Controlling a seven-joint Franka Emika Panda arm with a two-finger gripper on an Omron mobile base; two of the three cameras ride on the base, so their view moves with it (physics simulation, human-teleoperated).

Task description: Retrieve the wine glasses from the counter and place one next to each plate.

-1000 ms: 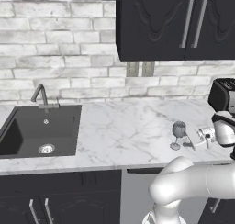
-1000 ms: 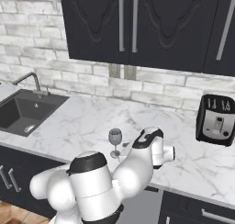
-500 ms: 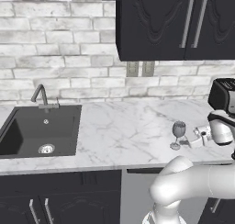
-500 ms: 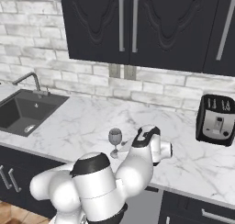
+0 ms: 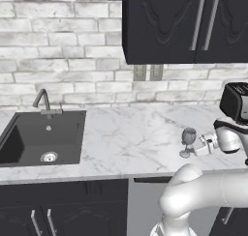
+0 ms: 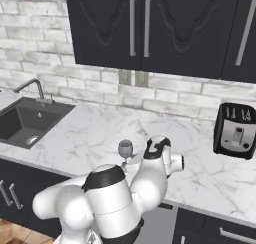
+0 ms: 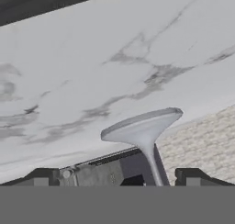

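The glass (image 5: 188, 140) is standing upright on the counter (image 5: 131, 138); the gripper (image 7: 117, 178) is sitting wide open, fingertips (image 7: 41, 177) flanking its stem.

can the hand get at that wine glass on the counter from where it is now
Probably yes. The open hand sits level with the wine glass on the counter, its stem between the fingertips, nothing in the way.
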